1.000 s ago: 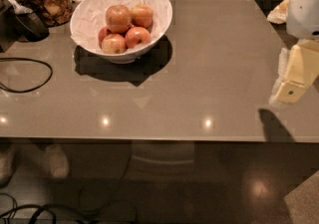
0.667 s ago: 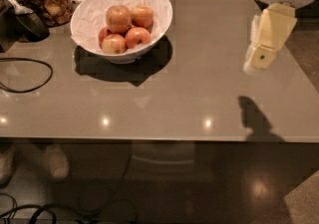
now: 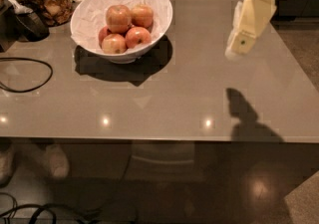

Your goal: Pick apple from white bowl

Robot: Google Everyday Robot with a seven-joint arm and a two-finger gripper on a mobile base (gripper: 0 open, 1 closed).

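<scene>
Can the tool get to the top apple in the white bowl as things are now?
Probably yes. The tool hangs above the table, well apart from the white bowl; nothing stands between them, and the apple lies uncovered on top.

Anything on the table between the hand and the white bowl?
No. In the camera view the hand, hanging at upper right, and the white bowl are separated only by bare tabletop.
</scene>
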